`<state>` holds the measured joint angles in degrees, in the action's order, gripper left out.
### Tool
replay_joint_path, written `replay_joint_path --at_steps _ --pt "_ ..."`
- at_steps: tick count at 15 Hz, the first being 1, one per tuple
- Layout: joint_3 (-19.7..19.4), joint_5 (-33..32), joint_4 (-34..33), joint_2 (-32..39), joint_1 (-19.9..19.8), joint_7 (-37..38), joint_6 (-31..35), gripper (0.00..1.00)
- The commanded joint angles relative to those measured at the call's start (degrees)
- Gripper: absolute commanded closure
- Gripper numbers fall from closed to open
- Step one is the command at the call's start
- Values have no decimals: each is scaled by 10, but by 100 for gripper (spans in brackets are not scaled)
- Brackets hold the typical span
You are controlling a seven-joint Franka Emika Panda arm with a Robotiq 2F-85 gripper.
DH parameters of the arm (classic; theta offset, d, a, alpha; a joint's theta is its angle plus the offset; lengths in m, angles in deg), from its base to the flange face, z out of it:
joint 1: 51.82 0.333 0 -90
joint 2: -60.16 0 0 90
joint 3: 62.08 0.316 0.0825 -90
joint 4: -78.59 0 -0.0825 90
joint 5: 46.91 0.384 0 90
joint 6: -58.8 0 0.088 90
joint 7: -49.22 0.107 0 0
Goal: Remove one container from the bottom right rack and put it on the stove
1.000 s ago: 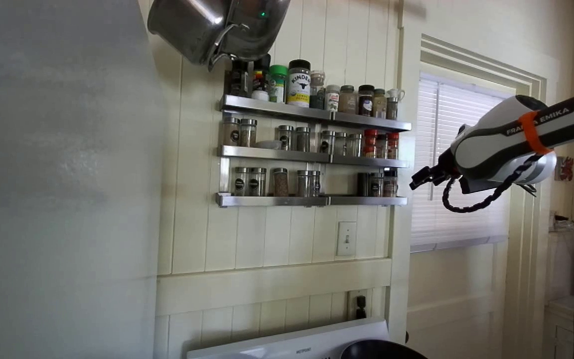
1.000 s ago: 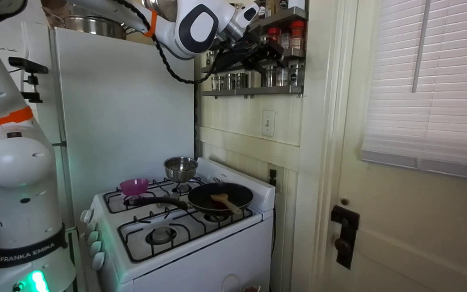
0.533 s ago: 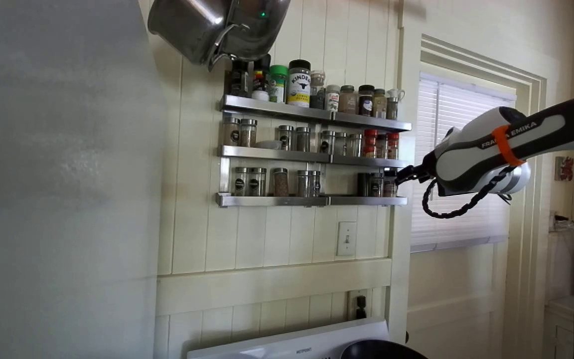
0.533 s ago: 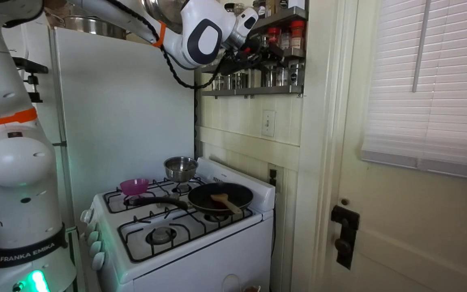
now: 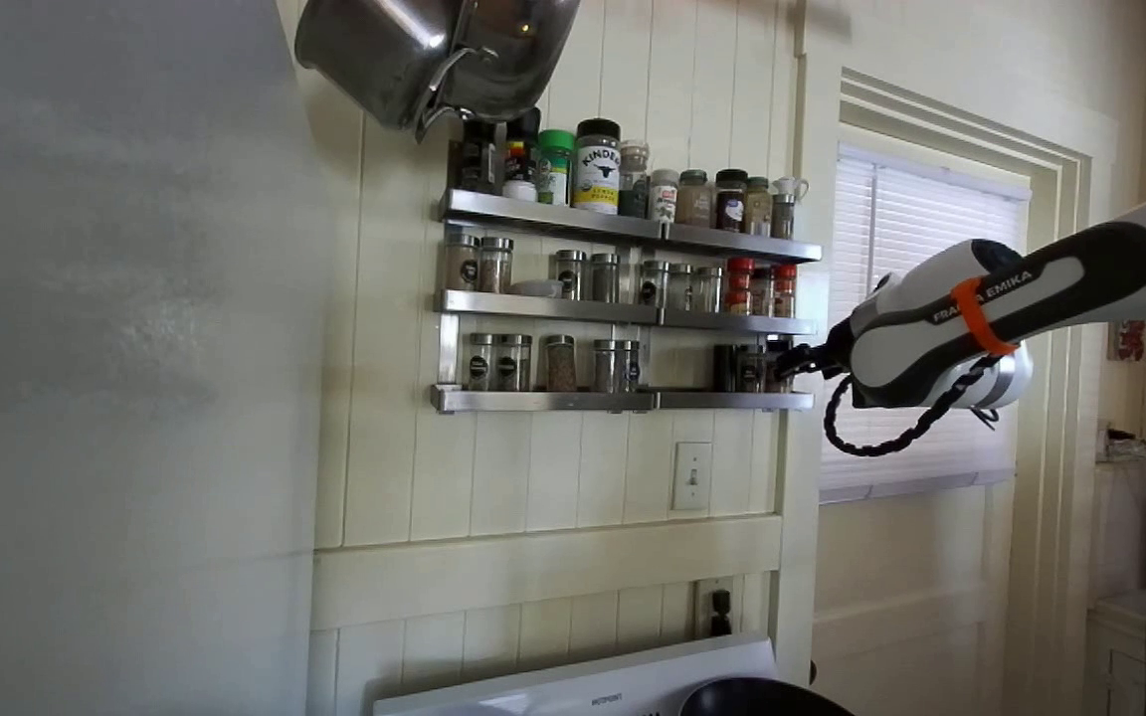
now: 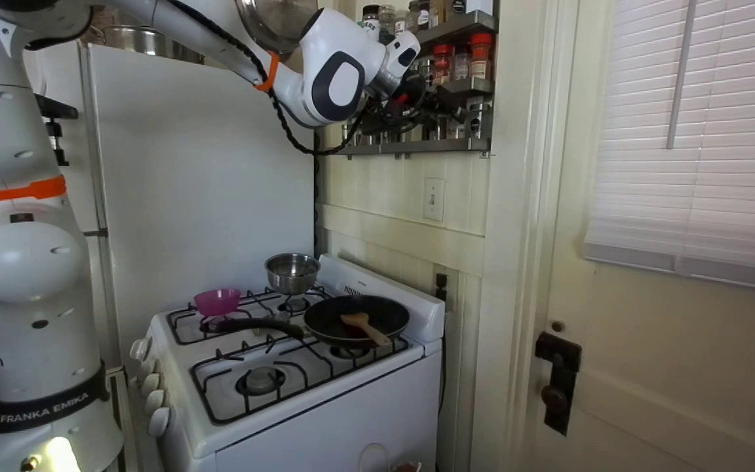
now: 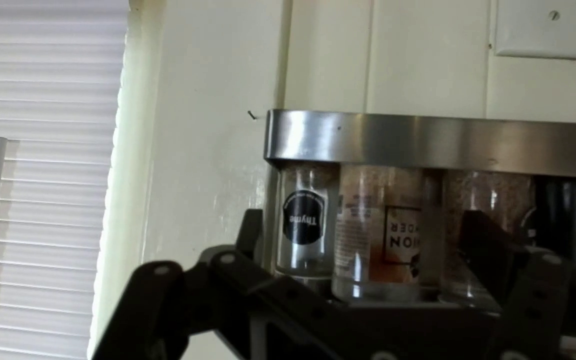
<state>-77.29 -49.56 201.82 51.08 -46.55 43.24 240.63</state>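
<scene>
The bottom right rack shows its thin metal front rail in both exterior views (image 5: pixel 702 401) (image 6: pixel 440 146) and, upside down, in the wrist view (image 7: pixel 438 142). On it stand a Thyme jar (image 7: pixel 303 220), an onion powder jar (image 7: pixel 375 235), a jar with brown contents (image 7: pixel 490 195) and a dark container (image 7: pixel 565 210). My gripper (image 7: pixel 365 227) is open, its fingers on either side of the Thyme and onion powder jars as seen from the wrist. In both exterior views the gripper (image 5: pixel 790 360) (image 6: pixel 453 108) is at the rack's right end, partly hiding jars. The white stove (image 6: pixel 325 393) stands below.
A black pan (image 6: pixel 384 314) with a wooden spatula (image 6: pixel 364 328), a metal bowl (image 6: pixel 292 274) and a pink bowl (image 6: pixel 217 303) are on the stove. The middle tier (image 5: pixel 732 323) with jars is just above the gripper. Metal pots (image 5: pixel 434 60) hang above. The fridge (image 6: pixel 207 177) stands beside the stove.
My gripper has moved from the right of the rack toward it and slightly down, now in front of the jars at the right end. The base light went from green to pale yellow.
</scene>
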Motion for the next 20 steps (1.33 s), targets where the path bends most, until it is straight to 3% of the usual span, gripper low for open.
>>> replay_joint_path --at_steps 1,15,16,17,20 --pt "10 -2 -9 18 -9 16 22 0" --pt "6 1 -62 67 -4 13 24 0" --pt "6 1 -64 69 -3 12 24 2" --pt "7 0 -66 71 -2 11 24 22" --pt "10 0 -72 76 2 8 23 35"
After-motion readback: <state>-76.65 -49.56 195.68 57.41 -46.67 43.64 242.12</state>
